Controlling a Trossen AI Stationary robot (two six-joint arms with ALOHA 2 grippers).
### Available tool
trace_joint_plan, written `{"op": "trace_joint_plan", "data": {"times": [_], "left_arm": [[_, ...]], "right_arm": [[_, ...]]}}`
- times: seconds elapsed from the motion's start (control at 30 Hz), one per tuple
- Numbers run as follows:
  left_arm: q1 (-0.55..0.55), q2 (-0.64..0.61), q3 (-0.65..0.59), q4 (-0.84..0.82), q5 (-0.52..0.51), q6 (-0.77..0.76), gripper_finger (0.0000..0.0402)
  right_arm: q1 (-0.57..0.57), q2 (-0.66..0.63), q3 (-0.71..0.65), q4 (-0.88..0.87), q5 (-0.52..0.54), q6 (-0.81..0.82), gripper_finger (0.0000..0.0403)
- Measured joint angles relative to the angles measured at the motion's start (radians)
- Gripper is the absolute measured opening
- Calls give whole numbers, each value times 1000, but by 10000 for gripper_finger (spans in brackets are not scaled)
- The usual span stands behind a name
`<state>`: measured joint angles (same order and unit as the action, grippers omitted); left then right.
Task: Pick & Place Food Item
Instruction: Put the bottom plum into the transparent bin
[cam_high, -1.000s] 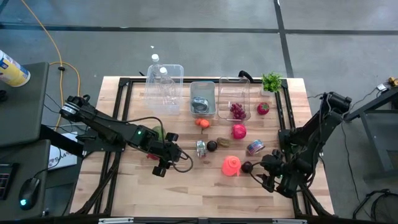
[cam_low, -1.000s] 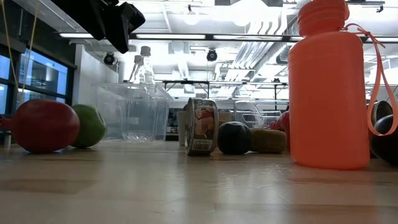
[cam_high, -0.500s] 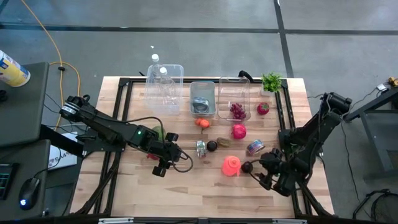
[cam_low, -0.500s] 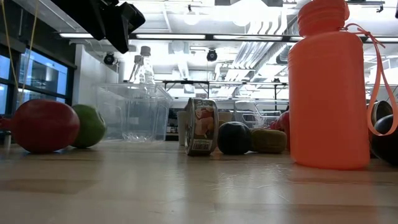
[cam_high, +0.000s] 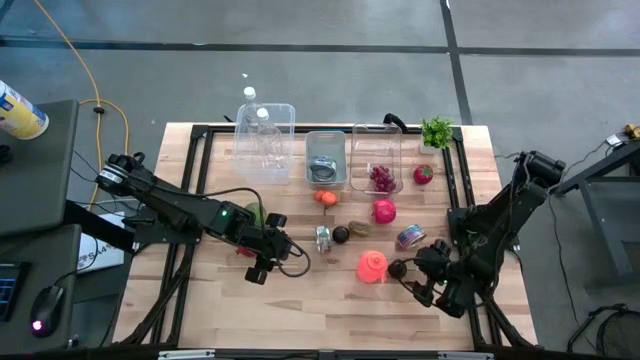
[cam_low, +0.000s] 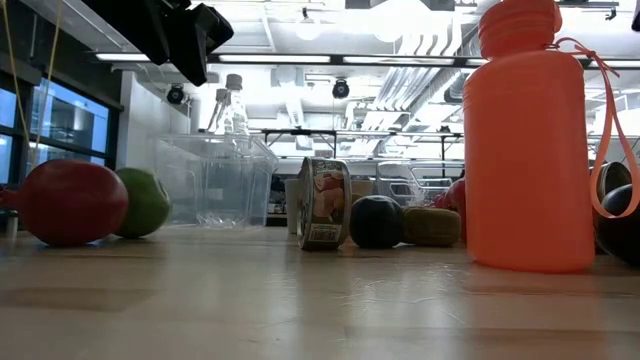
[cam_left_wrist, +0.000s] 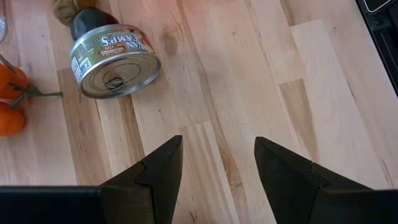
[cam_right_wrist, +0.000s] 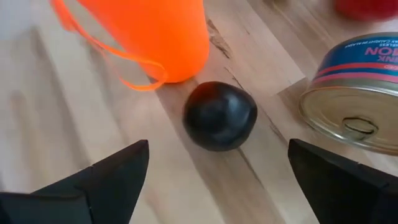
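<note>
A dark round plum (cam_right_wrist: 219, 116) lies on the wooden table beside an orange bottle (cam_right_wrist: 149, 31), which stands upright; in the high view the plum (cam_high: 397, 268) is right of the bottle (cam_high: 372, 265). My right gripper (cam_right_wrist: 217, 180) is open, its fingers spread wide just short of the plum, toward the table's near right (cam_high: 428, 284). My left gripper (cam_left_wrist: 217, 168) is open above bare wood near the table's middle (cam_high: 265, 264), a green-labelled can (cam_left_wrist: 115, 60) lying on its side ahead of it.
A blue can (cam_right_wrist: 354, 93) lies on its side right of the plum. Three clear bins (cam_high: 326, 158) line the far edge, one with dark red fruit (cam_high: 381, 178). Tomatoes (cam_high: 325, 197), a red fruit (cam_high: 384, 211), a strawberry (cam_high: 424, 174) and greens (cam_high: 437, 131) are scattered about.
</note>
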<state>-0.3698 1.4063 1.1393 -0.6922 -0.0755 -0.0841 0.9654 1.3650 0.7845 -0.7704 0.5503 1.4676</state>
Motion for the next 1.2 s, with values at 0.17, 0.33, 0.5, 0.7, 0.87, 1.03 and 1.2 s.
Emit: {"op": "trace_joint_plan", "data": {"times": [0.17, 0.33, 0.5, 0.7, 0.87, 1.03, 1.2], "left_arm": [[0, 0, 0, 0, 0, 0, 191], [0, 0, 0, 0, 0, -3, 191], [0, 0, 0, 0, 0, -3, 191], [0, 0, 0, 0, 0, -3, 191], [0, 0, 0, 0, 0, -3, 191], [0, 0, -2, 0, 0, -5, 191], [0, 1, -6, 0, 0, -19, 191]], "right_arm": [[-4, 98, 0, 9, -9, -70, 364], [-32, 157, 0, 37, -4, -111, 344], [-73, 165, 0, 49, -27, -111, 324], [-93, 165, 0, 72, -26, -177, 316], [-98, 165, 0, 135, -19, -269, 316], [-105, 165, 0, 146, 8, -321, 316], [-123, 165, 0, 146, -6, -332, 316]]}}
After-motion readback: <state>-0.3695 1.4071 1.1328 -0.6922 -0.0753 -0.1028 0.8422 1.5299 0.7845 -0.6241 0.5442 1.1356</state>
